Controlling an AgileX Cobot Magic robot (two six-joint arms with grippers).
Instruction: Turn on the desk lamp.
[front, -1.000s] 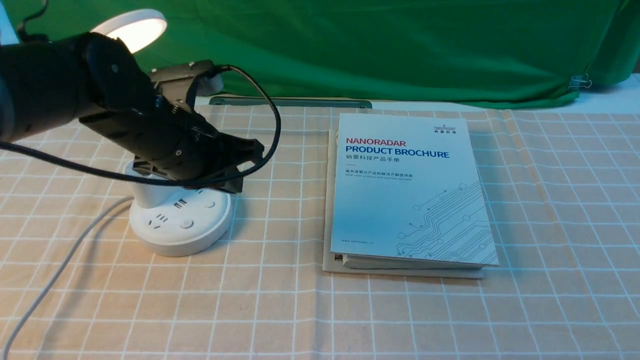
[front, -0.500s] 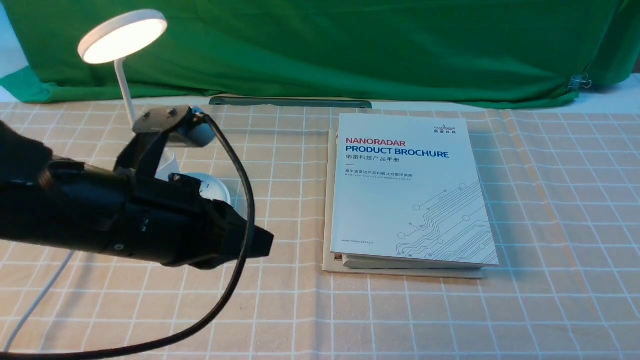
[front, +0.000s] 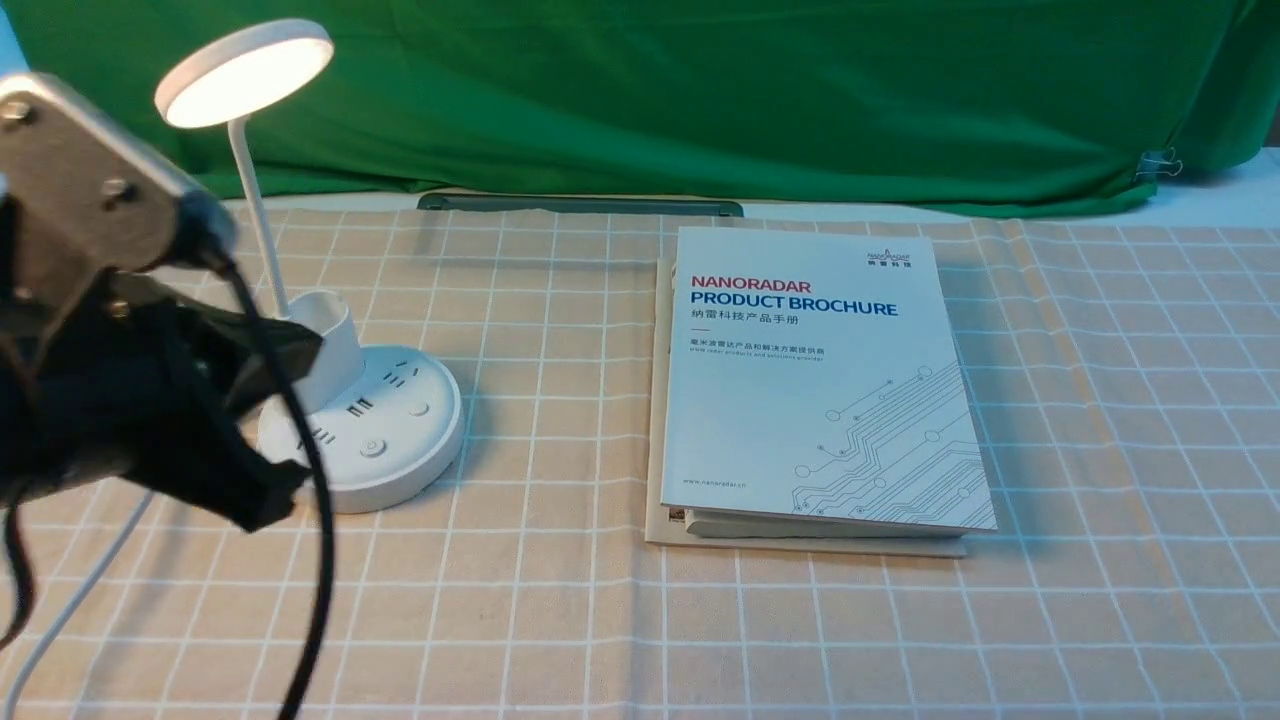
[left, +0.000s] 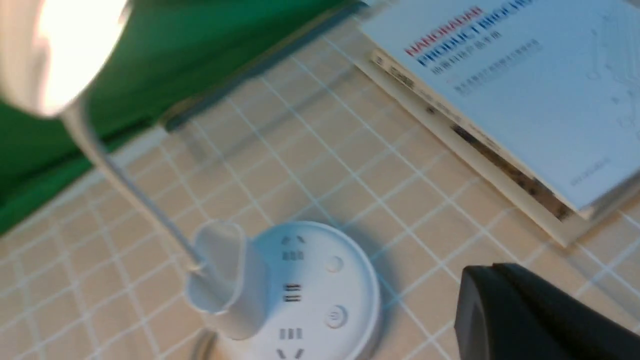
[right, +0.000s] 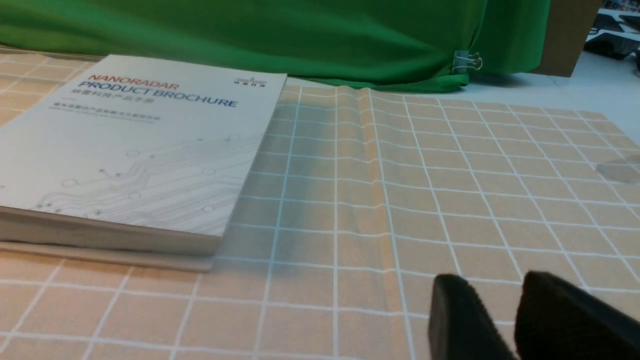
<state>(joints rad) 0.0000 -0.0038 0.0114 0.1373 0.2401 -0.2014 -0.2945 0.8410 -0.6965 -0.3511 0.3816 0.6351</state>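
Note:
The desk lamp (front: 370, 440) stands at the left of the table: a white round base with sockets and buttons, a pen-cup, a thin stalk and a disc head (front: 245, 70) that glows. In the left wrist view its base (left: 320, 285), power button (left: 336, 316) and bright head (left: 65, 50) show, blurred. My left gripper (front: 262, 495) is shut and empty, just left of the base and clear of it; its tip shows in the left wrist view (left: 475, 290). My right gripper (right: 517, 300) is open by a narrow gap, empty, low over the cloth; it does not show in the front view.
A white NANORADAR brochure (front: 820, 370) lies on a thin board at the table's middle, also in the right wrist view (right: 135, 150). The lamp's white cord (front: 70, 600) runs off to the front left. A green cloth (front: 700, 90) hangs behind the checked tablecloth (front: 1100, 450).
My left arm has drawn back from over the lamp base, up and to the left, uncovering the lamp. The lamp head glows throughout.

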